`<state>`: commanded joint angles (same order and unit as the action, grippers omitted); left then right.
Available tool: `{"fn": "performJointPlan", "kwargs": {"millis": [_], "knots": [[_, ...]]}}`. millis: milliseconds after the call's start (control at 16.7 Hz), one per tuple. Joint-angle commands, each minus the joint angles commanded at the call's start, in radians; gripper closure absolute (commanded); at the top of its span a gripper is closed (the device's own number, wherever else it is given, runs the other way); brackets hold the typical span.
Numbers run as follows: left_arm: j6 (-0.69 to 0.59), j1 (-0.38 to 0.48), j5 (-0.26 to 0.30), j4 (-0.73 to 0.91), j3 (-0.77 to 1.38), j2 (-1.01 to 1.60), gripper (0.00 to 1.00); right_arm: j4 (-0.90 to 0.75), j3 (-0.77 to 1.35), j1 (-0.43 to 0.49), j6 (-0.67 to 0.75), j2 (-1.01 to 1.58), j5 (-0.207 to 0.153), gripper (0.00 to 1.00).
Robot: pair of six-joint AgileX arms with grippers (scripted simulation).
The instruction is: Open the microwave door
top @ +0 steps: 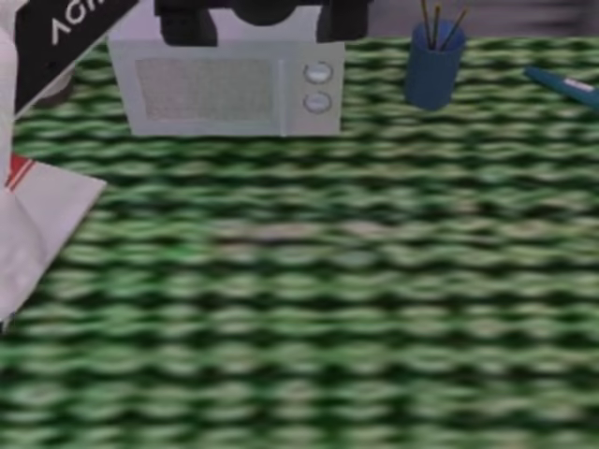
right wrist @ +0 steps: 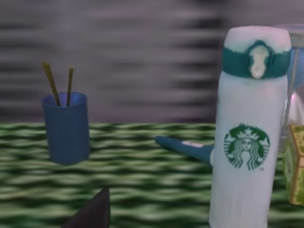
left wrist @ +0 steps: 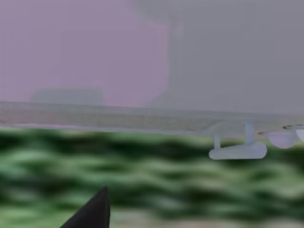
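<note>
The white microwave point(top: 301, 123) stands at the table's far left. Its door point(top: 206, 91), with a grey speckled window, lies flush with the front, beside two round knobs point(top: 318, 87). In the left wrist view I look down over the microwave's pale pink top point(left wrist: 80, 52). The door point(left wrist: 118, 118) shows there as a thin foreshortened band, with a white bar handle point(left wrist: 237, 152) and the knobs point(left wrist: 283, 138) sticking out. A dark tip of my left gripper point(left wrist: 95, 213) shows well short of the handle, touching nothing. A similar dark tip of my right gripper point(right wrist: 95, 211) hangs over the green mat.
A blue cup point(top: 432, 70) with sticks stands right of the microwave, and a teal object point(top: 562, 86) lies at the far right. A tall white bottle point(right wrist: 247, 133) with a teal lid and a green box point(right wrist: 295, 161) stand near the right gripper. My left arm's links point(top: 37, 206) cross the left edge.
</note>
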<state>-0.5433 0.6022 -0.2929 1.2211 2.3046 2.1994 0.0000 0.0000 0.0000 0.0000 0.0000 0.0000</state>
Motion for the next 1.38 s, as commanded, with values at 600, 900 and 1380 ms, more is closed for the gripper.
{"fn": "performJointPlan", "kwargs": {"millis": [600, 900, 1380], "knots": [[0.016, -0.016, 0.008, -0.070, -0.033, 0.041, 0.00, 0.000, 0.000, 0.000, 0.000, 0.000, 0.000, 0.00], [0.044, -0.046, 0.022, -0.219, -0.106, 0.106, 0.00, 0.000, 0.000, 0.000, 0.000, 0.000, 0.000, 0.00], [0.045, -0.047, 0.022, -0.222, -0.108, 0.108, 0.30, 0.000, 0.000, 0.000, 0.000, 0.000, 0.000, 0.00]]}}
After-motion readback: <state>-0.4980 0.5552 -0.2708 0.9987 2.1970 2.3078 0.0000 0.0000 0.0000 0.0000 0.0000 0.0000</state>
